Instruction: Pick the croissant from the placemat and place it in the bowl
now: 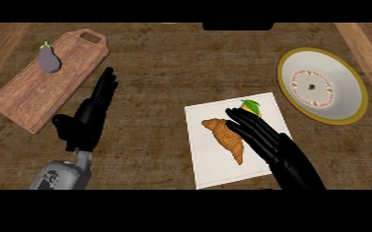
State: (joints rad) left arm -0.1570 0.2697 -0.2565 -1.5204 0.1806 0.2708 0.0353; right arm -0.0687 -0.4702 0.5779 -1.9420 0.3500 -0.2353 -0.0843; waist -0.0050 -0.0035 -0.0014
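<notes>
Croissant [225, 136] lies on the white placemat [218, 169] — right hand [263, 136] just beside it, fingers straight, touching its right edge (a lemon [251, 106] peeks past the fingertips). Bowl [320, 84] well apart — upper right.

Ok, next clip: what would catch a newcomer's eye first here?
Probably the right hand, fingers straight, lying against the croissant on the white placemat, low and right of centre. A yellow-rimmed bowl sits at the right edge. Upper left, an eggplant rests on a wooden cutting board, with the open left hand beside it.
</notes>
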